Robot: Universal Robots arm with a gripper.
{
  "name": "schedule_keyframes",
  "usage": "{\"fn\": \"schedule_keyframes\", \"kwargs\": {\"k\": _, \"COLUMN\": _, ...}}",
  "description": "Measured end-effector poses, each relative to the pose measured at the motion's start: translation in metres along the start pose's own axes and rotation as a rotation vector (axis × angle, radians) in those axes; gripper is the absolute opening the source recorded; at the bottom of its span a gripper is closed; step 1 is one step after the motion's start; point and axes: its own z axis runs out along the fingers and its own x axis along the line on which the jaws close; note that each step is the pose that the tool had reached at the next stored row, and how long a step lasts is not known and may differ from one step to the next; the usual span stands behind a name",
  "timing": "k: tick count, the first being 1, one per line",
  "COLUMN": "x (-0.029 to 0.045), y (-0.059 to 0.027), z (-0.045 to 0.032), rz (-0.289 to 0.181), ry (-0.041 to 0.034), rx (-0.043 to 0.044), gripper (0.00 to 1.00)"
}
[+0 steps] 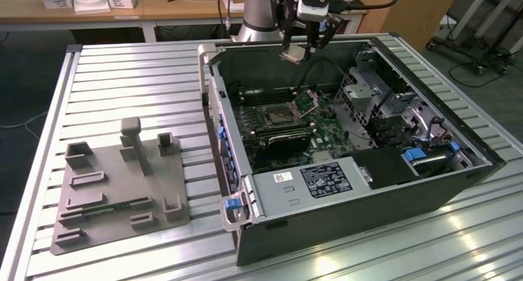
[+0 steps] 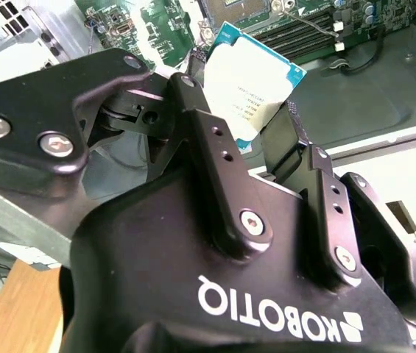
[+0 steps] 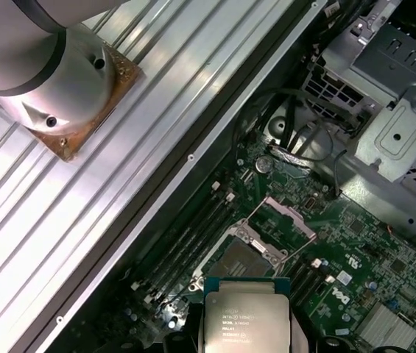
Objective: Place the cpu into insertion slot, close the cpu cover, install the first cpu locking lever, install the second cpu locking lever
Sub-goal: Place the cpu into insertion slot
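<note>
Hand clamped on cpu, hanging high over everything. Slatted metal table way down under hand. Open pc case lying on its side, lid off, straight below hand. Green motherboard inside it. Socket bare, well below hand. cpu cover flipped up, just beside socket. cpu pinched between fingers, well apart from socket, printed face showing in both wrist views.

This looks like a robotics lab or workshop. A slatted aluminium table carries an opened computer case beneath the gripper and a grey fixture block well apart from it. A cluttered wooden desk stands behind.
</note>
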Motion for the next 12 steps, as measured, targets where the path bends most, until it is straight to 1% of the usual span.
{"fn": "schedule_keyframes", "kwargs": {"k": 12, "x": 0.0021, "y": -0.0027, "z": -0.0002, "rz": 0.012, "ry": -0.0010, "rx": -0.0004, "gripper": 0.54}}
